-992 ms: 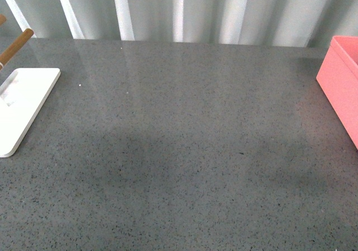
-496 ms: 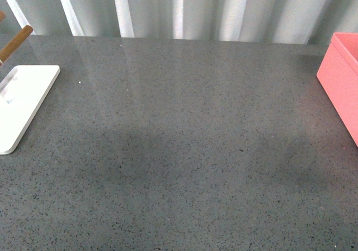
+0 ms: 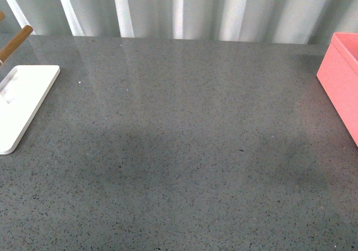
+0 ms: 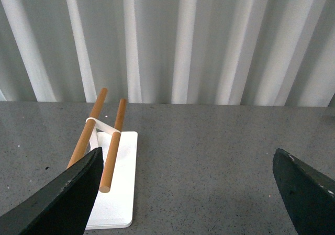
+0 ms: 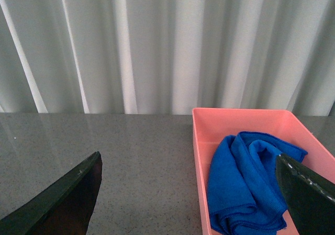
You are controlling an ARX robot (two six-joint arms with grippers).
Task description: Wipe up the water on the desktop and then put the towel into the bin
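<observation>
Inside the bin (image 5: 201,167) at the desktop's (image 3: 184,150) right side the towel (image 5: 246,185) lies crumpled, both grippers (image 5: 188,190) (image 4: 186,188) spread wide and empty, so seemingly only retreat remains.

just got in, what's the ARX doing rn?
Nothing is being handled. The blue towel lies crumpled inside the pink bin, and the desktop shows no obvious water in the front view. Both the left gripper and the right gripper are open and empty, held above the desktop. The wipe-and-bin job looks done.
</observation>
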